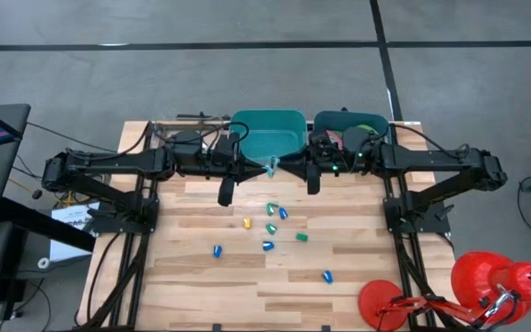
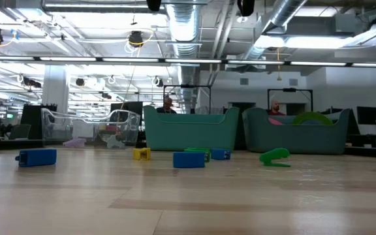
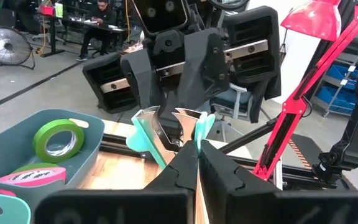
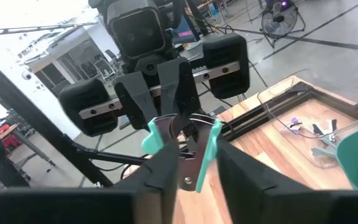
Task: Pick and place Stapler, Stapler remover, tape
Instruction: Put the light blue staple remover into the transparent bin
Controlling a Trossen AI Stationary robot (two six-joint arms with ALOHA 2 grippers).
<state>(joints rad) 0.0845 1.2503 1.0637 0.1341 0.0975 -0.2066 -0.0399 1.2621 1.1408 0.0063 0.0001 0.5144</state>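
Observation:
A teal staple remover [image 3: 166, 134] with metal claws hangs high over the table's far middle [image 1: 271, 164], between my two grippers, which face each other. My left gripper [image 3: 197, 152] is shut on it. My right gripper [image 4: 194, 165] is open, its fingers standing on either side of the remover [image 4: 188, 146]; whether they touch it I cannot tell. Small staplers, blue [image 2: 38, 156], yellow and green [image 2: 141, 153], lie on the wood. A green tape roll [image 3: 59, 140] and a pink one [image 3: 33, 176] lie in the right teal bin [image 1: 350, 129]. My left gripper pinches the staple remover between its two shut fingers at one teal wing [image 3: 205, 127], beside the metal claws. The fingers come level from the table's left. The remover is lifted clear, high above the table.
A second teal bin [image 1: 267, 134] stands at the far edge, left of the right bin. Several small coloured pieces lie scattered mid-table [image 1: 270, 226]. A red lamp [image 1: 487, 286] stands at the near right corner. A clear tray [image 4: 316, 134] sits at the far left.

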